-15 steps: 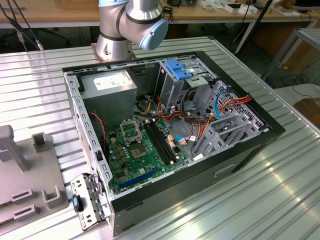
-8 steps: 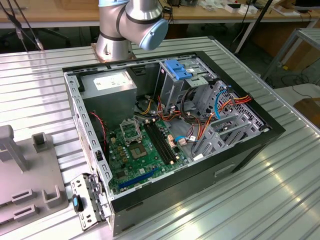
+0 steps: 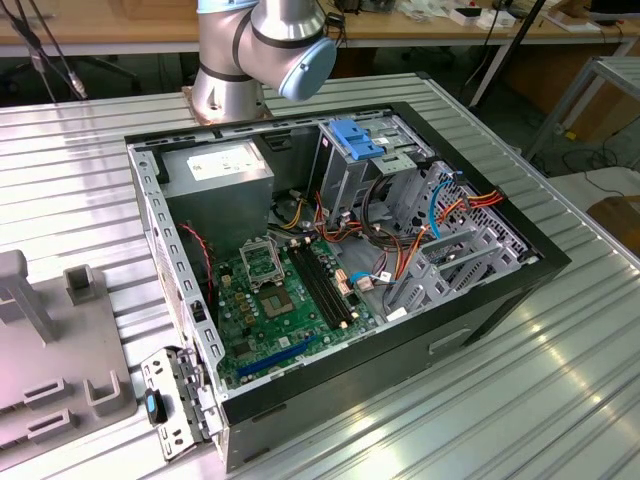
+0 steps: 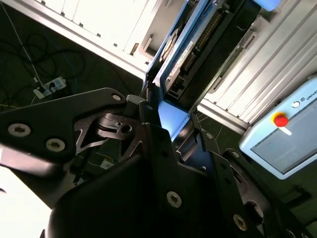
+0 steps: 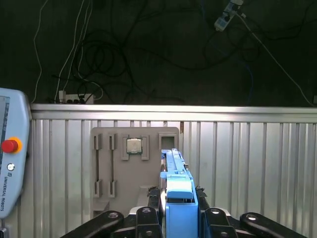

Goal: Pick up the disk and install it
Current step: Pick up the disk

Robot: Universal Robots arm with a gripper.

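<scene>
The gripper's (image 5: 178,201) jaws pinch the disk (image 5: 174,166), low centre in the first wrist view: pickup done; installing calls for aligning it with the computer case (image 3: 430,350).

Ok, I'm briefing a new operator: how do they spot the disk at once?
In the first wrist view, find the ribbed metal table, then the black gripper in front of it. Held edge-on in it is the flat dark-grey metal disk. Its bright blue plastic rail sets it apart from the grey fixture plate behind.
</scene>
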